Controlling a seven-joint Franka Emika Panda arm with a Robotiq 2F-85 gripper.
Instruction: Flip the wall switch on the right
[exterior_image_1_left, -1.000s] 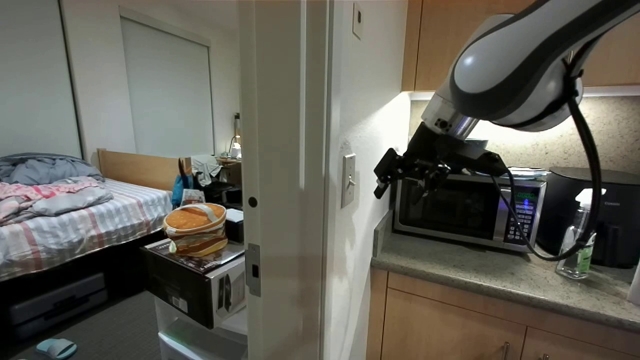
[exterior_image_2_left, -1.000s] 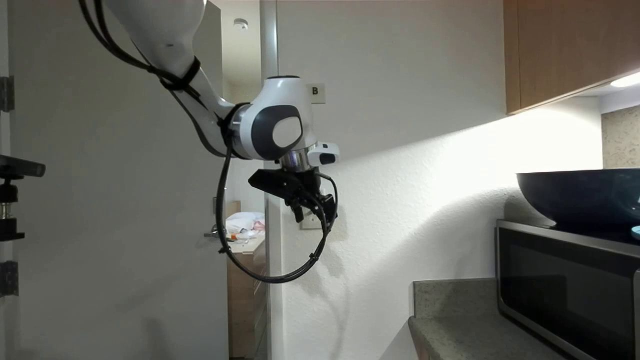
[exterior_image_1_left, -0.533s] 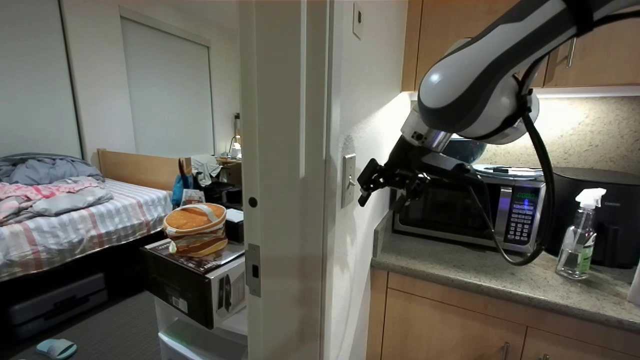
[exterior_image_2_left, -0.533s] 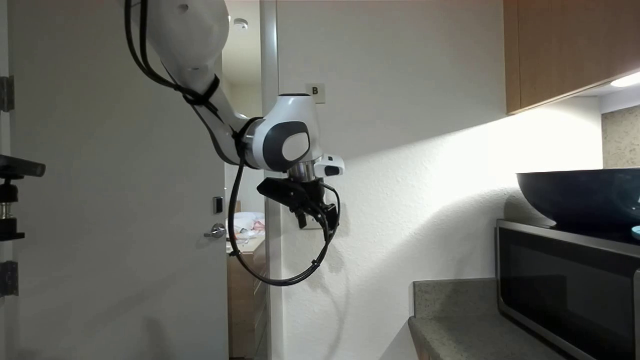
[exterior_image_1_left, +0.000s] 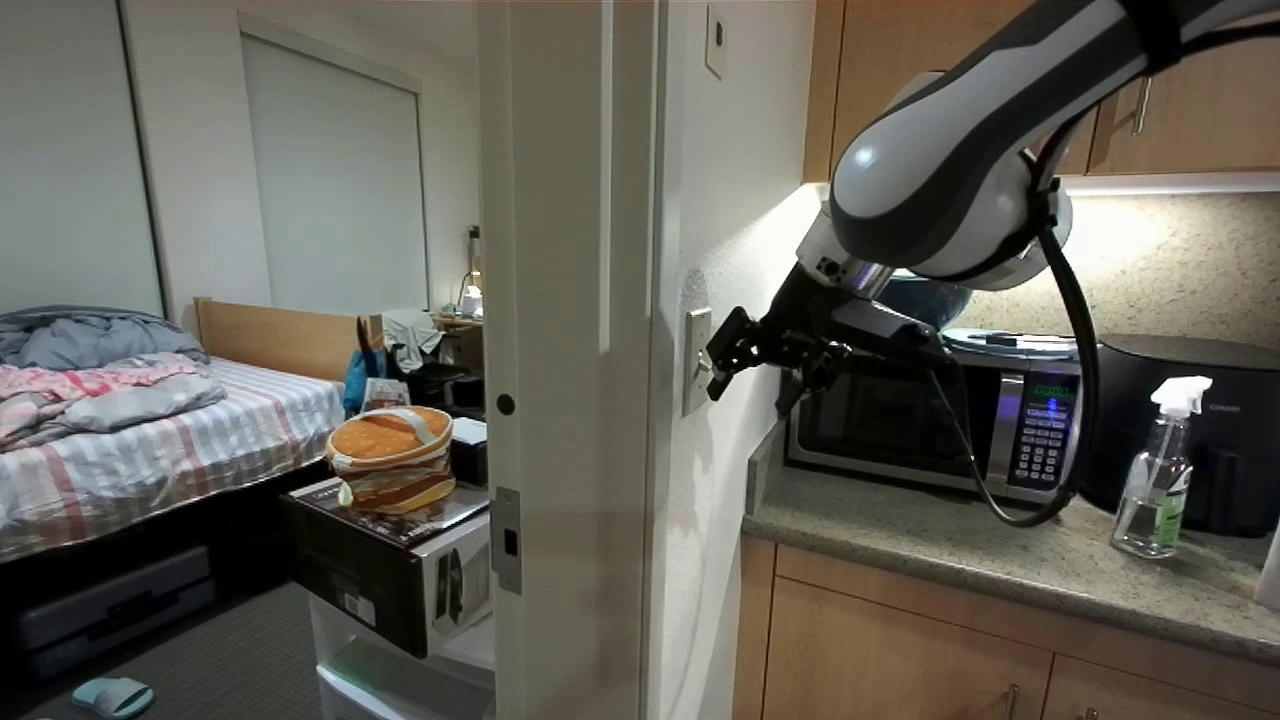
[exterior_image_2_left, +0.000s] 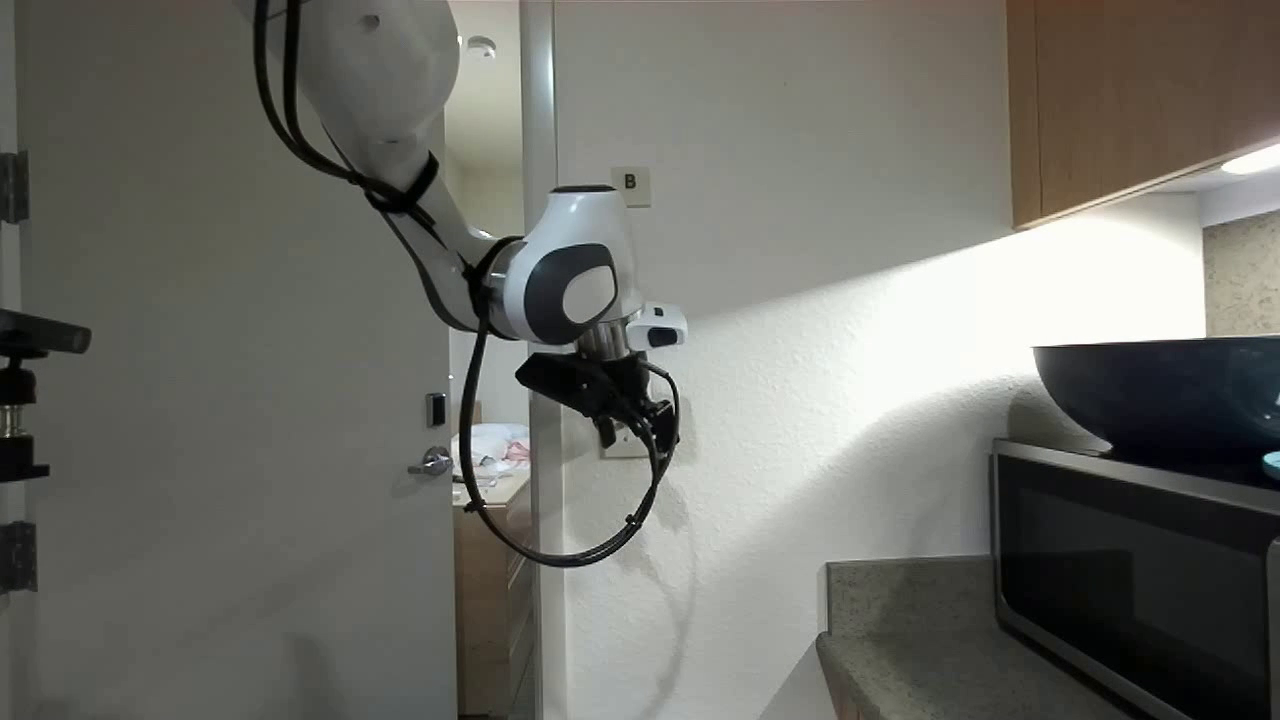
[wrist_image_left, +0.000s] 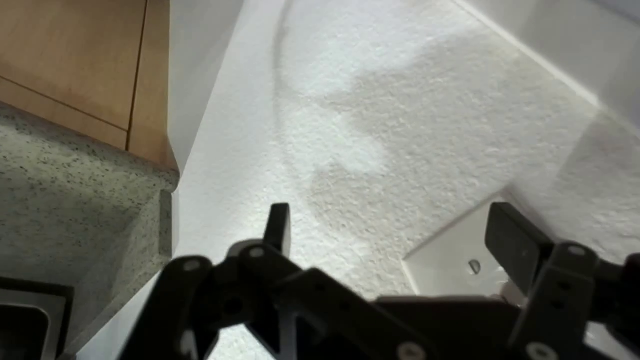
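The wall switch (exterior_image_1_left: 695, 338), a small white upright plate with a protruding toggle, is on the white wall beside the door frame. My gripper (exterior_image_1_left: 752, 395) is open and empty, with one finger right in front of the plate near the toggle. Whether it touches cannot be told. In an exterior view the plate (exterior_image_2_left: 622, 445) is partly hidden behind the gripper (exterior_image_2_left: 637, 435). In the wrist view the fingers (wrist_image_left: 395, 227) stand wide apart. The right finger covers part of the plate (wrist_image_left: 445, 267); one screw shows, and the toggle is mostly hidden.
A door frame (exterior_image_1_left: 570, 300) borders the wall. A greyish fitting (exterior_image_1_left: 715, 42) is higher up. Below and beside the arm are a microwave (exterior_image_1_left: 900, 420), a stone counter (exterior_image_1_left: 920, 535) and a spray bottle (exterior_image_1_left: 1150, 490). A dark bowl (exterior_image_2_left: 1160, 390) sits on the microwave.
My gripper has moved toward the wall, from beside the microwave to right at the switch plate. In the last half second it moved only slightly closer. It stays open.
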